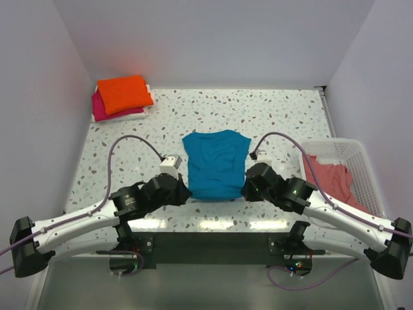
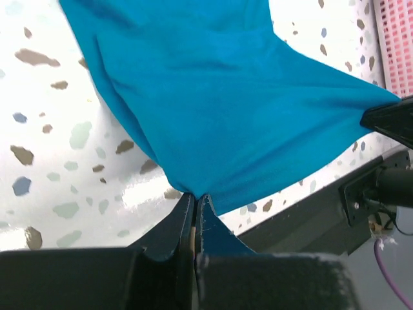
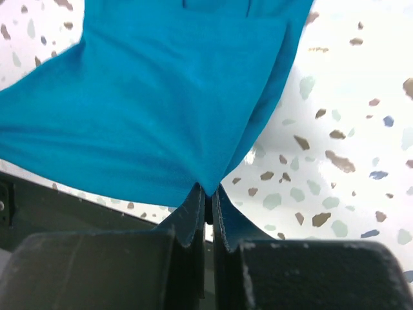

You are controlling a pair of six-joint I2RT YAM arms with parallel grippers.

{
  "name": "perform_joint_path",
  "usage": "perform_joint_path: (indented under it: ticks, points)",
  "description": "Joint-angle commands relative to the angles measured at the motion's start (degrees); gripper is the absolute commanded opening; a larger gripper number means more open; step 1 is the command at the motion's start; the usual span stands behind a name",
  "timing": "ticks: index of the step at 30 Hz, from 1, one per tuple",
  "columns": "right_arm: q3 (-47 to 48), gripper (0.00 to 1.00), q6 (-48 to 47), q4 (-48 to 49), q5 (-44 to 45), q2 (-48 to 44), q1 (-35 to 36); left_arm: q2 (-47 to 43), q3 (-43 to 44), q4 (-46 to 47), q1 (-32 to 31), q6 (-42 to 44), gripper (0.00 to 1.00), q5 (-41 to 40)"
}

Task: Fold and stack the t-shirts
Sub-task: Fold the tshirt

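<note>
The teal t-shirt (image 1: 216, 165) lies spread in the middle of the speckled counter (image 1: 277, 113), its near hem close to the front edge. The left end effector (image 2: 195, 199) is clenched on the hem's near-left corner, and the right end effector (image 3: 208, 192) is clamped on the near-right corner (the cloth draws to a point between each pair of fingers). At the far left corner, well apart from the arms, a folded orange t-shirt (image 1: 122, 92) sits on top of a folded magenta t-shirt (image 1: 99, 108). A salmon t-shirt (image 1: 330, 179) lies crumpled in the white mesh basket (image 1: 335, 143) at the counter's right side.
</note>
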Motion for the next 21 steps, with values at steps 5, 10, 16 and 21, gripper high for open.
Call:
perform_joint_path:
  ticks: [5, 10, 16, 21]
  points:
    - [10.6, 0.00, -7.5, -1.1, 6.7, 7.9, -5.5, 6.9, 8.3, 5.6, 12.6, 12.8, 0.00, 2.5]
    - [18.4, 0.00, -14.0, 4.8, 1.1, 17.0, -15.9, 16.4, 15.1, 10.8, 20.6, 17.5, 0.00, 5.3]
    - [29.9, 0.00, -17.5, 11.5, -7.4, 30.9, -26.1, 30.0, 22.3, 20.6, 29.6, 18.5, 0.00, 10.7]
    - [38.8, 0.00, -17.5, 14.6, -12.7, 46.6, -33.5, 45.4, 29.2, 27.5, 36.2, 18.8, 0.00, 14.7]
